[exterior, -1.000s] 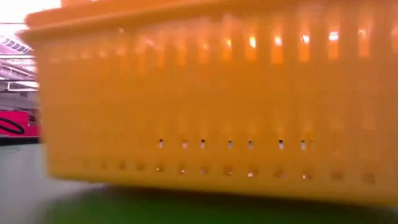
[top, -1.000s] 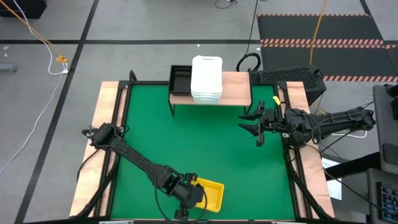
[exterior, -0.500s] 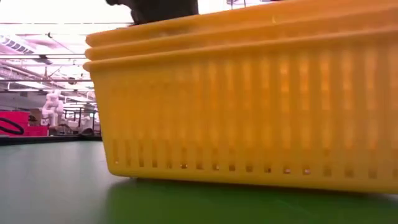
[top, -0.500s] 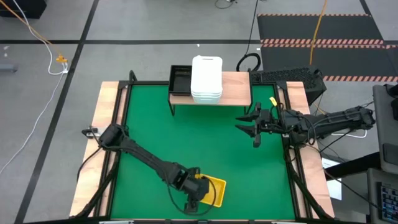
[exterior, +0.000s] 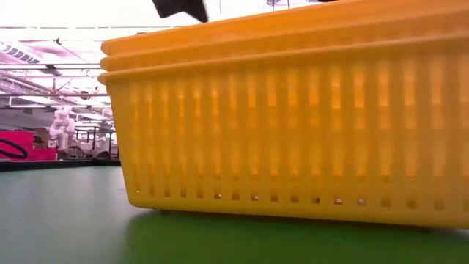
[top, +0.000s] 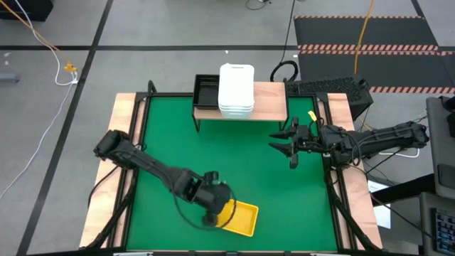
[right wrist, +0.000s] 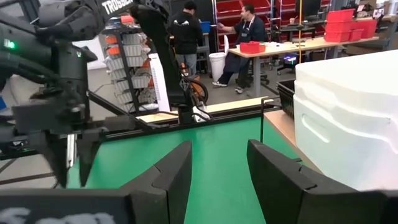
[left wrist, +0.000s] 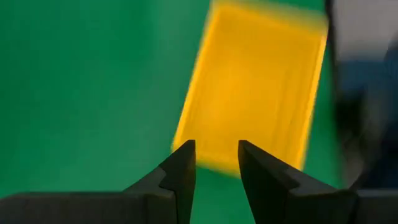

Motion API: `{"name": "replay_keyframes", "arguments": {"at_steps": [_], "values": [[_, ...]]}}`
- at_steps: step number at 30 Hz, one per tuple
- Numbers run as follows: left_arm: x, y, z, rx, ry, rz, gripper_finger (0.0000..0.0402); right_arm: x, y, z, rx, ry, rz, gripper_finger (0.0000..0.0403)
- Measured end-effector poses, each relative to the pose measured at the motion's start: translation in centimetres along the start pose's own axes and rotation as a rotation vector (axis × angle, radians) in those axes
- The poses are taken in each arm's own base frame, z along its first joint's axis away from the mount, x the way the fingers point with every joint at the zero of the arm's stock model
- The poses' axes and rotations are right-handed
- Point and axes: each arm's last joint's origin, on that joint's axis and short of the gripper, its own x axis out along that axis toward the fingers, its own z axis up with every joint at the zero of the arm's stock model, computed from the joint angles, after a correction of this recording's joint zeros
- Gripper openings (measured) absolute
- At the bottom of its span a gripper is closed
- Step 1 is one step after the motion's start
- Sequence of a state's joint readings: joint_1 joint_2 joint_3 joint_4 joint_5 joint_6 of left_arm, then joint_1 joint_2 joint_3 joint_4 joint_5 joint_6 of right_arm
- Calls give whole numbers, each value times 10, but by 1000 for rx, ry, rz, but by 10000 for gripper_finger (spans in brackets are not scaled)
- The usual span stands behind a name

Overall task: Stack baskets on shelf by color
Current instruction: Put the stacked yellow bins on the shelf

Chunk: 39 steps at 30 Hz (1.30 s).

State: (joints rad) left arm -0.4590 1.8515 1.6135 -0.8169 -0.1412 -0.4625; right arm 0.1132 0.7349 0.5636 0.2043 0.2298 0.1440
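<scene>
A nested stack of yellow mesh baskets (top: 239,217) sits at the table's near edge, with the left gripper (top: 212,213) hovering just beside it, fingers apart and empty. The right gripper (top: 291,148) waits open near the shelf (top: 269,99). The baskets look light, thin and slightly flexible, so pinching the rim wall seems best.

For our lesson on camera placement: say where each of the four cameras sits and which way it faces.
High: overhead, looking down; both arms, shelf.
Low: table height, level, filled by yellow baskets.
Left wrist: over left tool, facing yellow baskets.
Right wrist: behind right tool, facing white baskets.
Shared: high and left wrist both show yellow baskets.
</scene>
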Motion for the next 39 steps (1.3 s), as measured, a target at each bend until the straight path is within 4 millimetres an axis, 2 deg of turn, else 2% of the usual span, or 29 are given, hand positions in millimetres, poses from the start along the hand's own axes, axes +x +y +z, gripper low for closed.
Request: {"name": "replay_keyframes", "arguments": {"at_steps": [3,7,12,16,23,26,30,35,39], "values": [[-2,-4,-11,358,77,13,122,0,0,0,-1,-1,0,148],[1,-20,-13,757,30,-29,122,0,0,0,-6,-2,0,148],[1,-35,-6,913,-111,-83,122,-1,0,1,-16,-7,1,148],[2,-39,-10,1083,-112,-84,122,-1,0,0,-14,3,0,148],[39,-41,-19,1249,-2,-71,122,-1,0,0,-12,7,-1,148],[49,-40,-23,1314,48,-26,122,-1,0,0,-14,8,-1,148],[51,-37,-25,1325,86,-4,122,-1,0,-1,-26,9,-1,148],[39,-40,-26,1322,74,33,122,-1,0,-1,-39,12,-2,148],[35,-42,-35,1339,141,23,122,-1,0,-1,-43,11,-2,148]]}}
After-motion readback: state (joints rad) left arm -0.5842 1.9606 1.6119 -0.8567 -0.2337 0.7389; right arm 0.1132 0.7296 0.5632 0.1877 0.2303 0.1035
